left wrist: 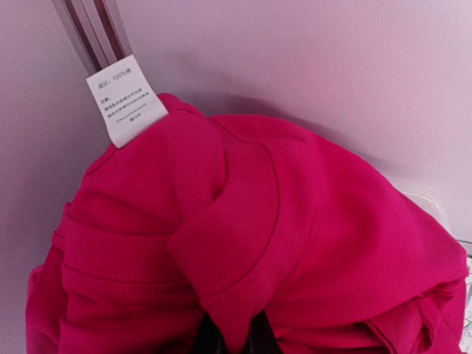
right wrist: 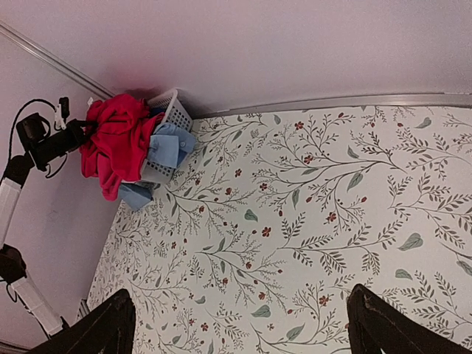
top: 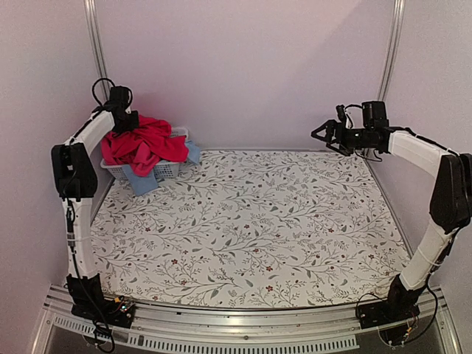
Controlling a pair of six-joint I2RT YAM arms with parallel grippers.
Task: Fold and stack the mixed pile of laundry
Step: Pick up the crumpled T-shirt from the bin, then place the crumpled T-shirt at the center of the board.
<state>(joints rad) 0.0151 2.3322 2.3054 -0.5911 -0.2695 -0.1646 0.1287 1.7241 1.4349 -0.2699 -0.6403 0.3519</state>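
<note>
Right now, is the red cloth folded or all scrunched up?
Scrunched up. The red cloth sits in a lumpy, wrinkled heap over the basket, with no neat flat folds.

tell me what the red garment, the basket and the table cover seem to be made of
Red garment: soft matte knit, probably fleece or cotton jersey; thick folds, stitched seams, sewn-in care label. Basket: white plastic, judging by rigid slatted walls. Table cover: smooth printed sheet, cloth or vinyl; cannot tell.

I am watching my left gripper (top: 124,119) gripping the red cloth (top: 147,144) that is spilling out of the white basket (top: 164,171). My right gripper (top: 321,136) is hanging above the flowery table (top: 258,221), fingers spread apart.
</note>
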